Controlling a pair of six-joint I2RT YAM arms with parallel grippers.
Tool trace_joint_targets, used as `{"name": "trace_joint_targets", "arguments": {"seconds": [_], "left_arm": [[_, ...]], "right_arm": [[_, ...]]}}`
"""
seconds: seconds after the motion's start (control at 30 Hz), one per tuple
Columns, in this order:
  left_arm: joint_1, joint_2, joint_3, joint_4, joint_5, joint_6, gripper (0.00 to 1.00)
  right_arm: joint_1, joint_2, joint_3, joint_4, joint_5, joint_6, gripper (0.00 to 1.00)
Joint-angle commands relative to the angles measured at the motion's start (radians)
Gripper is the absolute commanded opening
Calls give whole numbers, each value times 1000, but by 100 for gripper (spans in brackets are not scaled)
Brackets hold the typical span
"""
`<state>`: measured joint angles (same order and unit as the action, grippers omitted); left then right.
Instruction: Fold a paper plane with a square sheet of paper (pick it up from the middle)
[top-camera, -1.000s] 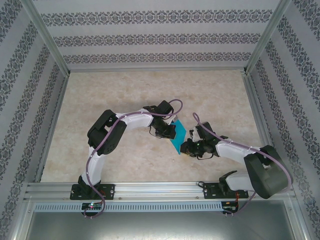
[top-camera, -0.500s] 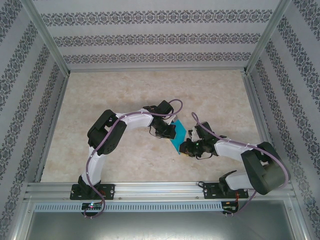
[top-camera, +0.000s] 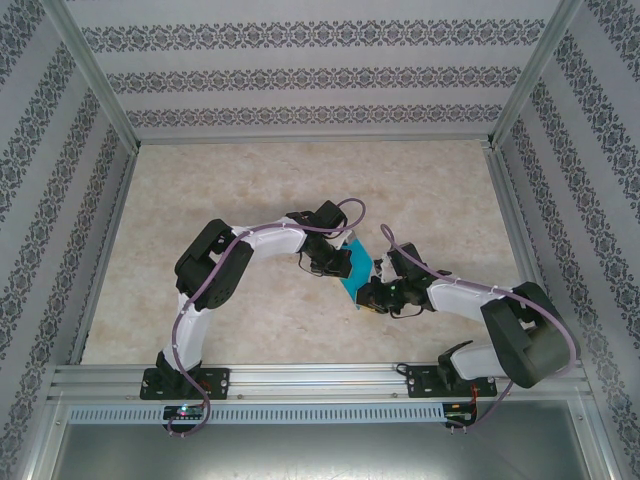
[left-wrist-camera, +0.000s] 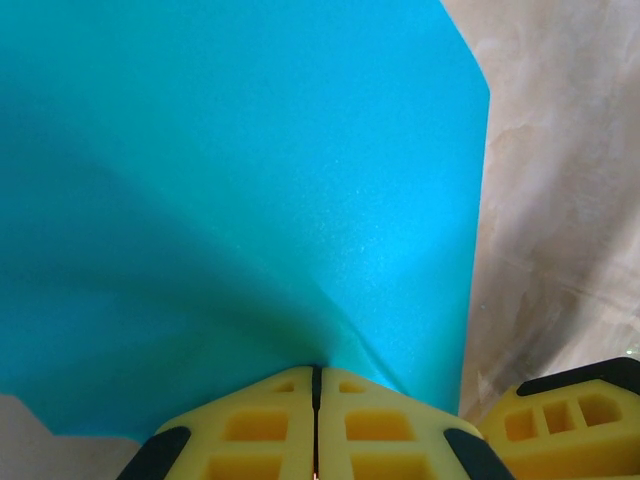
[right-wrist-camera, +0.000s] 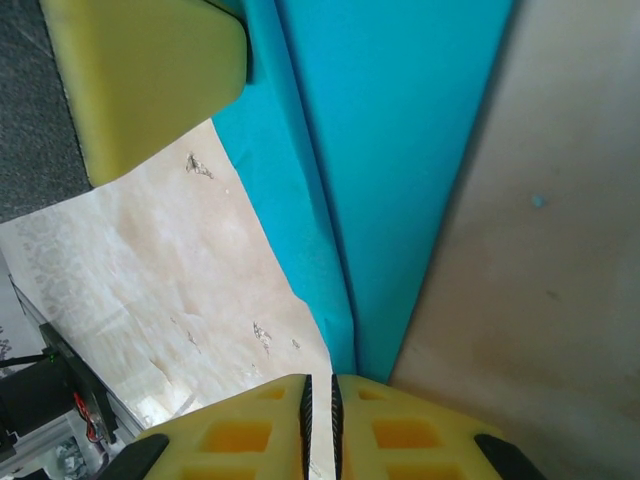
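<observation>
**Blue sheet of paper (top-camera: 355, 268) held upright between both arms, mid-table (top-camera: 250, 180).**
Left gripper (left-wrist-camera: 316, 376): pads pressed fully together, clamping the sheet's edge. Right gripper (right-wrist-camera: 320, 388): slightly open at the sheet's creased lower end; its grip on the sheet cannot be confirmed.

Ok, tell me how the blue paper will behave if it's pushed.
Probably floppy: the paper bows and puckers where the left gripper pinches its edge. Likely very light, as that small pinch seems to help hold it up. A push would probably buckle it, since the right wrist view shows it takes a sharp fold.
</observation>
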<state>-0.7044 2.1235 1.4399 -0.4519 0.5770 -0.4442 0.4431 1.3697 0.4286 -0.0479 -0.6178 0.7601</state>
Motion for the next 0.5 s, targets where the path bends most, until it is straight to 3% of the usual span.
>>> {"name": "trace_joint_targets", "arguments": {"seconds": [0.0,0.47], "left_arm": [[16,72,-34,-28,-85,30,9],[19,76,-36,-32,-88,36,8]], "right_arm": [[15,18,20,19,-13,-3,16],[31,58,57,-117,45,-77,15]]}}
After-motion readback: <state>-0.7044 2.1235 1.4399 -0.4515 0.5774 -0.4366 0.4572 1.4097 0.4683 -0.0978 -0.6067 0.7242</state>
